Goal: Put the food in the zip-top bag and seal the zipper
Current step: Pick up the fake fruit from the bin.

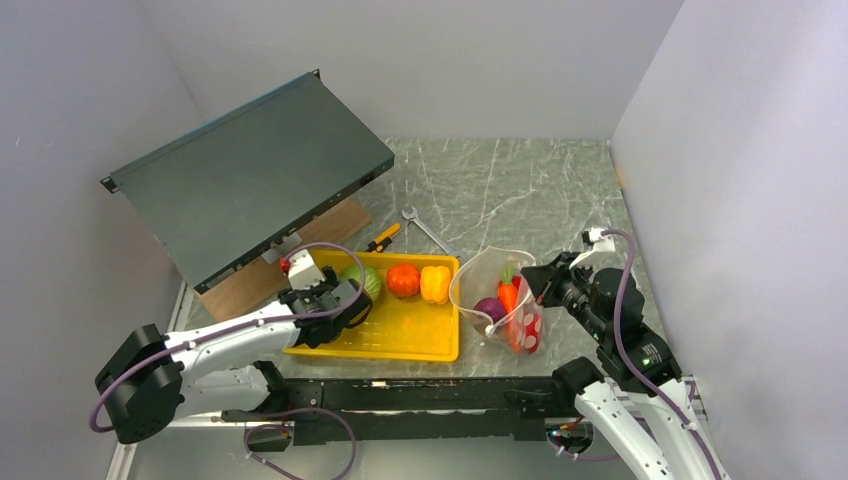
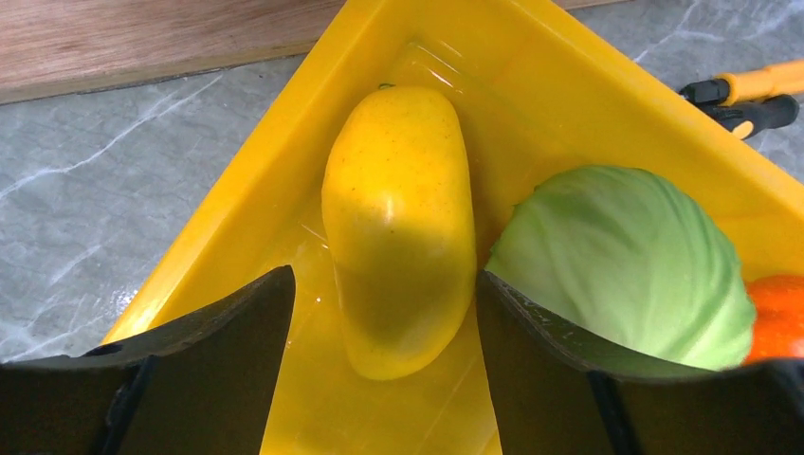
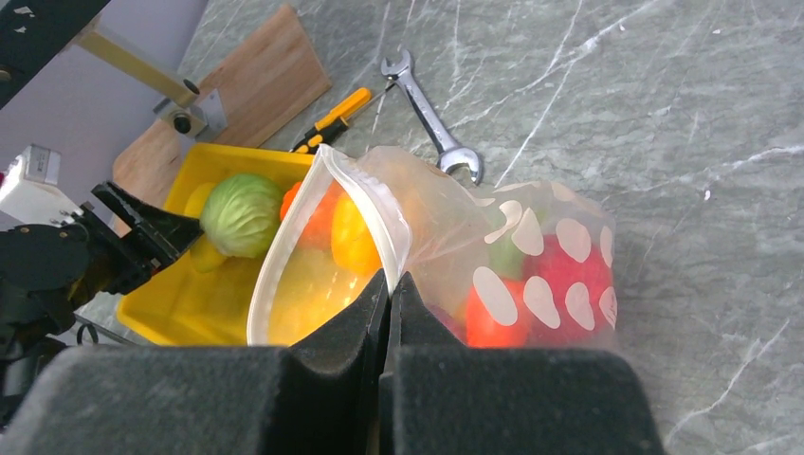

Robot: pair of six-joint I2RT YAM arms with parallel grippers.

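Left hand (image 2: 384, 282) open around mango (image 2: 398, 209) in tray (image 2: 220, 216), cabbage (image 2: 616, 256) beside it, right hand (image 3: 391, 280) pinched shut on rim of dotted bag (image 3: 446, 218)

The grey marbled table (image 1: 520, 180) carried a yellow tray (image 1: 400, 352) near its front edge, a zip-top bag (image 1: 476, 283) just right of it, a silver wrench (image 1: 426, 231) and yellow-handled screwdriver (image 1: 383, 237) behind, and a wooden board (image 1: 335, 232) at the left.
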